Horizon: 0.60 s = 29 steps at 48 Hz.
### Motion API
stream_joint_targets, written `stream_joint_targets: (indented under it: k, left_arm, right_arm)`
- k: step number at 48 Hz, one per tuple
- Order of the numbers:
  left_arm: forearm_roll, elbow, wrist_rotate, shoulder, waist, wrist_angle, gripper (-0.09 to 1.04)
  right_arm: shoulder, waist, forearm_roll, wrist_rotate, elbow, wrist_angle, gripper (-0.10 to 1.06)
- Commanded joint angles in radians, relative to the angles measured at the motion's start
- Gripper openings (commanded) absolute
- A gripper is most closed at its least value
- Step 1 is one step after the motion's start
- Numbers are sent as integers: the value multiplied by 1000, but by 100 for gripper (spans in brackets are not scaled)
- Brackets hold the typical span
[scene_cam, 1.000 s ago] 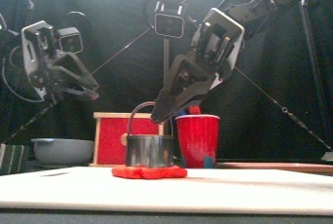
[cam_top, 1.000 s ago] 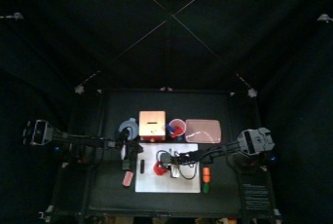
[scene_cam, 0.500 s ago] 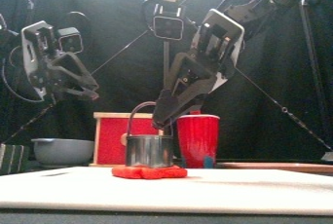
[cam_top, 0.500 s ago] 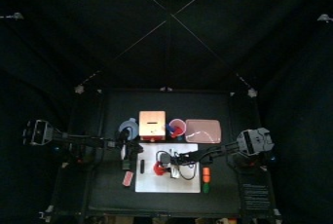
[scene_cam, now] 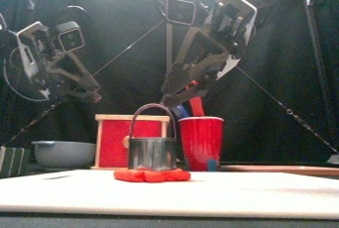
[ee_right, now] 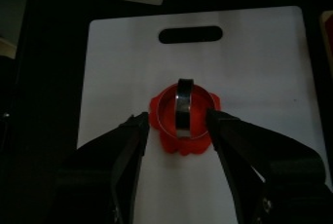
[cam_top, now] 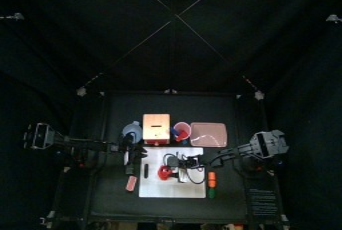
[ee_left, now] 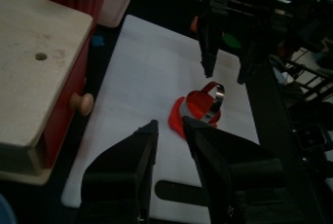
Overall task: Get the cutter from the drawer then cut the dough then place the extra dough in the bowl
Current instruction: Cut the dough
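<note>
While the cutter (scene_cam: 155, 151) sits on dough (scene_cam: 151, 175) at board (scene_cam: 265, 188) centre, right end effector (scene_cam: 181, 93) hangs open above, left end effector (ee_left: 172, 127) open

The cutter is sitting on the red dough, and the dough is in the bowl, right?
No. The cutter sits on the red dough, but the dough lies on the white cutting board, not in the bowl, as the front view shows.

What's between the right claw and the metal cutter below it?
Nothing: the front view shows only bare air between the right claw and the cutter.
</note>
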Motion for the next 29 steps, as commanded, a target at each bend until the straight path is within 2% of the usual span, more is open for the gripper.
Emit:
stream_joint_targets:
  k: [1,5,10,15,21,29]
  left_arm:
    - [0,-25,31,-8,-8,-15,94]
    - [5,-21,81,-6,-12,-31,99]
    - [-5,-11,199,6,-43,-94,99]
    - [-58,-11,319,34,-94,-172,99]
    - [-178,-3,436,104,-181,-213,99]
    - [-394,-37,529,239,-287,-291,98]
  right_arm:
    - [-94,0,58,0,87,-114,85]
    - [-120,5,107,-3,163,-238,85]
    - [-123,6,156,-2,230,-379,85]
    - [-94,35,204,-3,268,-497,85]
    - [-58,61,247,-5,284,-581,85]
    - [18,91,256,-11,264,-632,85]
